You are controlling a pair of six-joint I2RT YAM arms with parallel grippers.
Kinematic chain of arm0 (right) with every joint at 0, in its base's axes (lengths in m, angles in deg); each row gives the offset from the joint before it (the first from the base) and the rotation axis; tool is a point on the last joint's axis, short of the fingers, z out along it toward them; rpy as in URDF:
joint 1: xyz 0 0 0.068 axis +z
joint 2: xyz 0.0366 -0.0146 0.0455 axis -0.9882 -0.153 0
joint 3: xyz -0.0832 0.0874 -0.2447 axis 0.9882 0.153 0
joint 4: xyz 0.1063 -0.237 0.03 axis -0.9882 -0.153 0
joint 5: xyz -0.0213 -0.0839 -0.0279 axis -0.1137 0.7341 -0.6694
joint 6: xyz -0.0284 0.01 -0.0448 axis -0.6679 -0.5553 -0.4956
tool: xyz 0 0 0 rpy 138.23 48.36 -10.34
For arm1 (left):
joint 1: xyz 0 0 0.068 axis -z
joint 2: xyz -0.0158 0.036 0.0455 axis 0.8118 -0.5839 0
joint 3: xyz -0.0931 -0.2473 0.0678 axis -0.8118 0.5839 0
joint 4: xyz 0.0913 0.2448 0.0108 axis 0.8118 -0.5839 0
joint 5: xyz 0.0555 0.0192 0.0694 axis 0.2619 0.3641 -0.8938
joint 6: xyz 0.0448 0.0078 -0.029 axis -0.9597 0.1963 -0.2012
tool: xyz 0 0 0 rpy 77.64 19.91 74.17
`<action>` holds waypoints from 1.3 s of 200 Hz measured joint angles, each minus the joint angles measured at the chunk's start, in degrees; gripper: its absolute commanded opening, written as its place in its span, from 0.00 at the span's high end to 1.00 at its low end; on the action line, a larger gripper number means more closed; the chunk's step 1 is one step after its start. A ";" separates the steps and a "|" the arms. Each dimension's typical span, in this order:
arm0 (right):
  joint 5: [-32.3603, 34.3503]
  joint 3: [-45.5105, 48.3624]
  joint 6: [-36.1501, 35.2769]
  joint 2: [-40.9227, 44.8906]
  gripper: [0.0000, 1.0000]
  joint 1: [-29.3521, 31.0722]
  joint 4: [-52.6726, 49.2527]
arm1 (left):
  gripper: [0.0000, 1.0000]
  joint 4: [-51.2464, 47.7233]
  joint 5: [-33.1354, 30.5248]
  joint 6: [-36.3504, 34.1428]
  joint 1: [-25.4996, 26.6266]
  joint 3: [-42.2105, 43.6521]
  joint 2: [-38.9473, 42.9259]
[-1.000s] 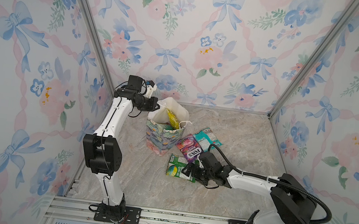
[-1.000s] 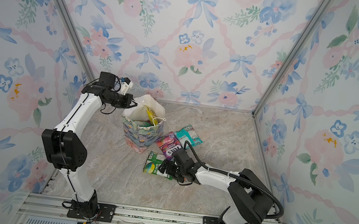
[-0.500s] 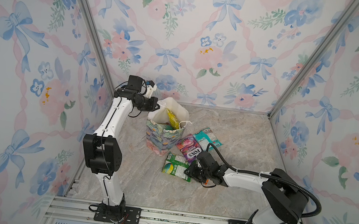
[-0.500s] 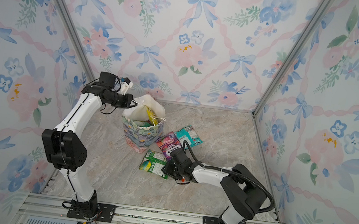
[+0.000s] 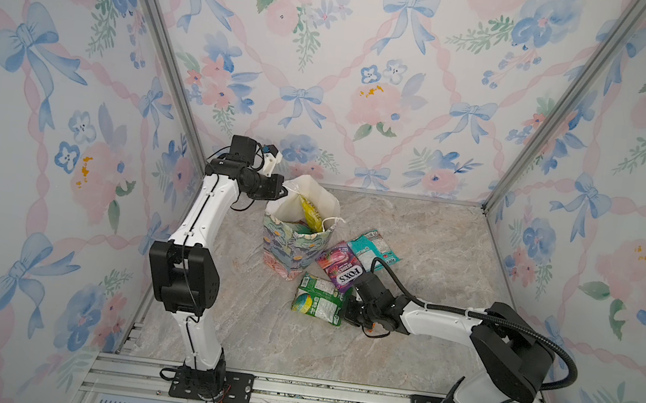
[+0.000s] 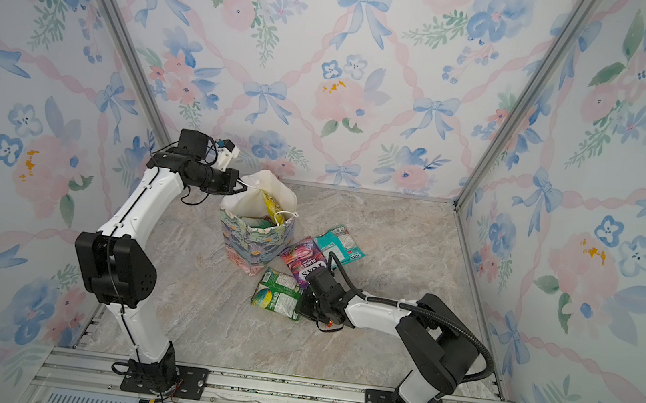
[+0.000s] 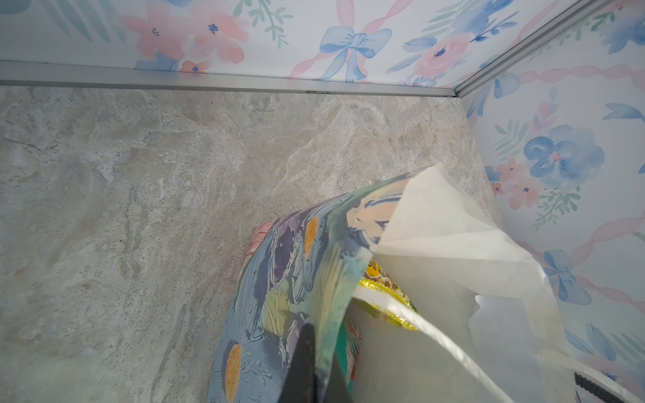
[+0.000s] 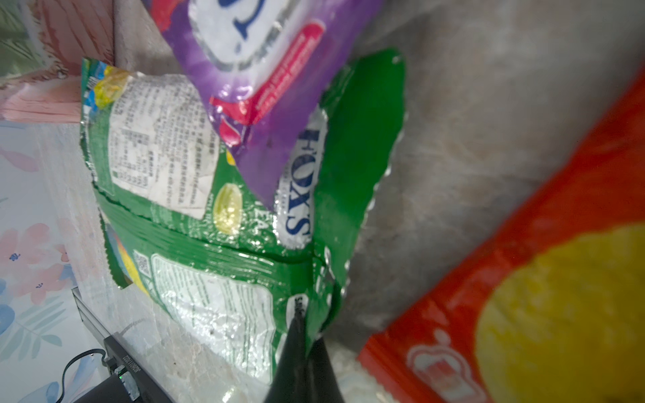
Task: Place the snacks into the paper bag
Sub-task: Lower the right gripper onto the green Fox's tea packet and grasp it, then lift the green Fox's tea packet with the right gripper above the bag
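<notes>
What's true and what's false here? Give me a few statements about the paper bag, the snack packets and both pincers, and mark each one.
1. The right pincer is shut on the edge of a green packet. True.
2. The paper bag lies flat on its side. False: it stands upright with its mouth open.
3. The left pincer hangs open, clear of the bag. False: it is shut on the bag's rim.
4. A yellow packet sticks up inside the bag. True.
5. The purple packet lies well apart from the green one. False: its end overlaps the green packet.
</notes>
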 measured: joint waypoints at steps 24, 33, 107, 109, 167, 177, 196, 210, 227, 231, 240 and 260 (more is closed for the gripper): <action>1.11 -3.26 -3.56 1.36 1.00 0.42 -5.38 | 1.00 0.00 0.00 0.00 0.00 0.00 0.00; 1.77 -4.66 -5.18 2.08 1.00 0.87 -7.48 | 1.00 0.00 0.00 0.00 0.00 0.00 0.00; 4.26 -12.96 -15.39 8.52 1.00 2.36 -18.45 | 1.00 0.00 0.00 0.00 0.00 0.00 0.00; 4.28 -13.09 -15.50 8.61 1.00 2.36 -18.56 | 1.00 0.00 0.00 0.00 0.00 0.00 0.00; 4.52 -18.60 -20.81 10.97 1.00 2.36 -23.28 | 1.00 0.00 0.00 0.00 0.00 0.00 0.00; 4.50 -19.67 -21.38 11.17 1.00 2.25 -24.48 | 1.00 0.00 0.00 0.00 0.00 0.00 0.00; 4.44 -22.60 -22.40 11.45 1.00 1.64 -26.99 | 1.00 0.00 0.00 0.00 0.00 0.00 0.00; 4.52 -25.24 -23.17 11.69 1.00 1.27 -28.96 | 1.00 0.00 0.02 0.00 0.00 0.00 0.00; 4.94 -28.63 -24.48 12.26 1.00 0.66 -31.43 | 1.00 0.00 0.02 0.00 0.00 0.00 0.00; 5.16 -29.29 -24.81 12.41 1.00 0.48 -31.80 | 1.00 0.00 0.02 0.00 0.00 0.00 0.00; 5.62 -30.97 -25.64 12.76 1.00 -0.04 -32.79 | 1.00 0.00 0.00 0.00 0.00 0.00 0.00; 6.69 -34.01 -27.39 13.18 1.00 -1.29 -34.60 | 1.00 0.00 0.00 0.00 0.00 0.00 0.00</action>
